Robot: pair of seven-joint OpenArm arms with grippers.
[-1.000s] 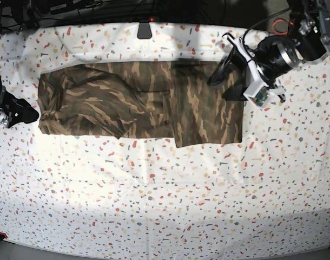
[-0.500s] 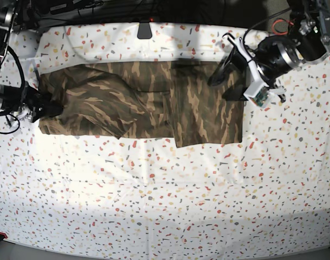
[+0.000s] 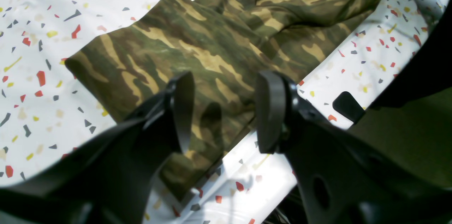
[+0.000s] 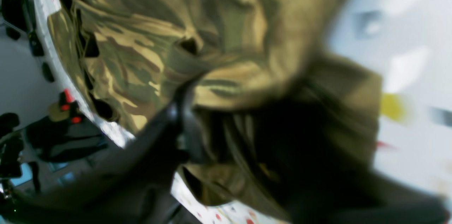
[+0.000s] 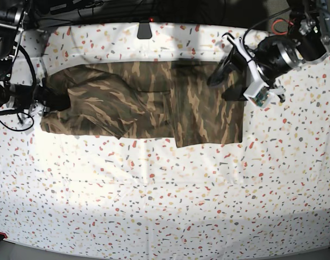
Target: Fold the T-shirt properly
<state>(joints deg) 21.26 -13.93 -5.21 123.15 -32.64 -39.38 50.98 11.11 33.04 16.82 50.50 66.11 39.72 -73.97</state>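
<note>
Speckled white cloth (image 5: 165, 206) under camouflage T-shirt (image 5: 143, 103), black cables (image 5: 16, 59) alongside.

so there's a big table covered by a white cloth (image 5: 170, 195) speckled red, yellow and grey, and the camo T-shirt (image 5: 143, 103) lies partly folded across its far half

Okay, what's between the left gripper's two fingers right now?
In the left wrist view, the left gripper stands open, and only the T-shirt shows through the gap. Its camouflage edge lies there, on the speckled cloth. Nothing is pinched.
</note>
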